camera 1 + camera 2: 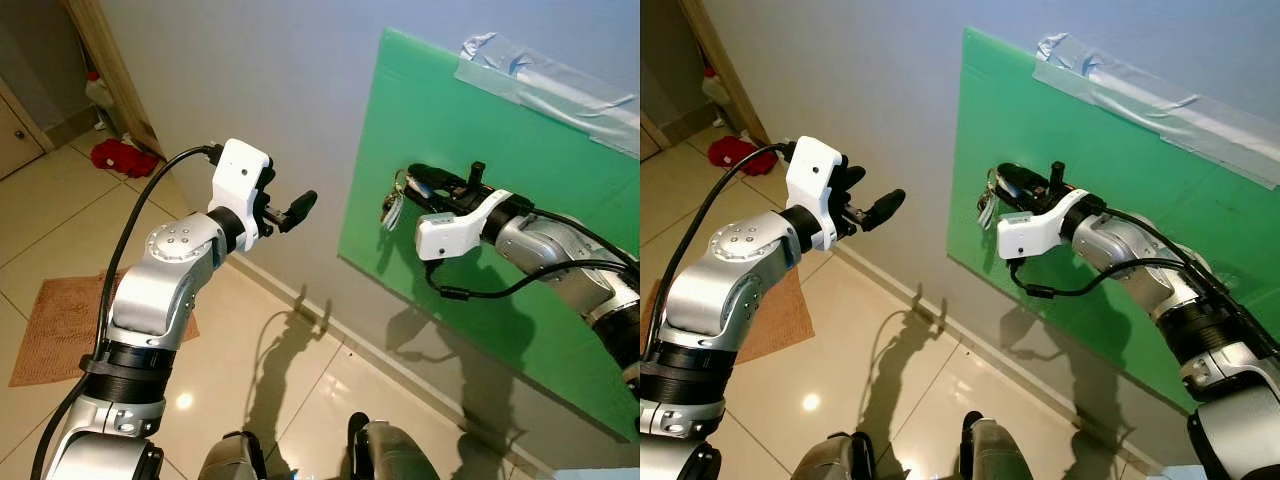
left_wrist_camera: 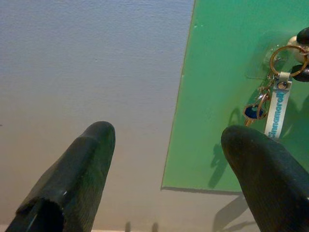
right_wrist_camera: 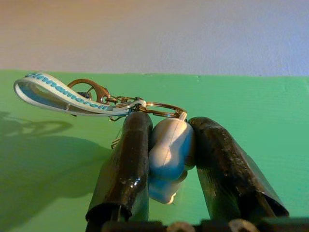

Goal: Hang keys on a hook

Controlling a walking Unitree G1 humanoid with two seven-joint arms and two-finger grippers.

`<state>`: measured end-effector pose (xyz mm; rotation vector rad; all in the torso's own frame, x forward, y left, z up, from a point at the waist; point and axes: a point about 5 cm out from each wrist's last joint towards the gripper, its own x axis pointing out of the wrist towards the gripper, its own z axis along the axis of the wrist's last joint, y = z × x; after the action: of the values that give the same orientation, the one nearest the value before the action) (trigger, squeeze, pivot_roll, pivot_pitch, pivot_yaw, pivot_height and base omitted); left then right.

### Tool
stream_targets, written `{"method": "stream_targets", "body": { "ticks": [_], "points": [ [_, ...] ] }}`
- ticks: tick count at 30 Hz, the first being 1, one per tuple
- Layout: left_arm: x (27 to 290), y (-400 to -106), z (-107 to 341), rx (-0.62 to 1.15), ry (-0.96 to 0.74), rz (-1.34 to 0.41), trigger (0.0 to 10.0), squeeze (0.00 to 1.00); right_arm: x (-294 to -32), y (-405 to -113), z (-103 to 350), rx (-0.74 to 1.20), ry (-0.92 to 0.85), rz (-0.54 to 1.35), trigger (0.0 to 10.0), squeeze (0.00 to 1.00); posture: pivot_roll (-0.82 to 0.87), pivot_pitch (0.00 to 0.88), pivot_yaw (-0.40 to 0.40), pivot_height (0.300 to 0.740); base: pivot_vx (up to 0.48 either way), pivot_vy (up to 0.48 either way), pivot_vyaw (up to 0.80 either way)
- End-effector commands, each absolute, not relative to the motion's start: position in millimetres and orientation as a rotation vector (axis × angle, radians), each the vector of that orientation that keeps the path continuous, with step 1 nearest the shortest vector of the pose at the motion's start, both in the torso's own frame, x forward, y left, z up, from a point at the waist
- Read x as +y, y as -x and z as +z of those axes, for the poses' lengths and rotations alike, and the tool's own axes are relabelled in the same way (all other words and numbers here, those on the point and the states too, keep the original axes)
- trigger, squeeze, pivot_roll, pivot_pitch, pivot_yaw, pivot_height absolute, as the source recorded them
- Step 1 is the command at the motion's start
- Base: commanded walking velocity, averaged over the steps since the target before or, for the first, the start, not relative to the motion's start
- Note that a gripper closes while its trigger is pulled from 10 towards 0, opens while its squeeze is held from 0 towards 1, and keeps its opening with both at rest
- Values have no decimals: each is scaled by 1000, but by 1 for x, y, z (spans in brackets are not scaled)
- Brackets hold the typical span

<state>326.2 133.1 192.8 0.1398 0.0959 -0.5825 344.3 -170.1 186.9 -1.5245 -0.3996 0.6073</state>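
Observation:
A green board is taped to the grey wall, and a small clear hook is stuck on it. The keys dangle at the hook on a metal ring with a white and blue strap. My right gripper is at the hook. Its two black fingers grip the key ring's white and blue charm, and the ring lies across their tips. My left gripper hangs open in the air to the left of the board, holding nothing and pointing at the wall.
Clear tape holds the board's top edge. On the tiled floor lie a brown mat and a red cloth near a wooden door frame. The skirting runs along the foot of the wall.

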Motion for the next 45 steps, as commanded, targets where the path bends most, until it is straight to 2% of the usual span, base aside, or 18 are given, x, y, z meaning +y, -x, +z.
{"method": "stream_targets", "body": {
  "ticks": [1, 8, 14, 24, 35, 45],
  "points": [
    [133, -323, 193, 97, -136, -590, 10000, 0, -176, -345, 187, -361, 1478, 585, 0, 0, -94, 176, -20, 740, 0, 0, 0],
    [134, -324, 195, 94, -134, -587, 10000, 0, -178, -347, 183, -274, 1352, 574, 0, 0, -93, 177, -18, 740, 0, 0, 0],
    [134, -324, 196, 93, -132, -587, 10000, 0, -186, -349, 176, -191, 1323, 560, 0, 0, -92, 179, -16, 740, 0, 0, 0],
    [135, -323, 196, 97, -137, -590, 10000, 0, -188, -343, 176, -272, 1671, 598, 0, 0, -88, 170, -9, 740, 0, 0, 0],
    [135, -325, 196, 98, -142, -598, 10000, 0, -191, -344, 177, -272, 1658, 567, 0, 0, -92, 164, -3, 740, 0, 0, 0],
    [135, -324, 196, 99, -143, -600, 10000, 0, -197, -346, 193, -329, 1790, 486, 0, 0, -95, 170, -5, 740, 0, 0, 0]
  ]
}}
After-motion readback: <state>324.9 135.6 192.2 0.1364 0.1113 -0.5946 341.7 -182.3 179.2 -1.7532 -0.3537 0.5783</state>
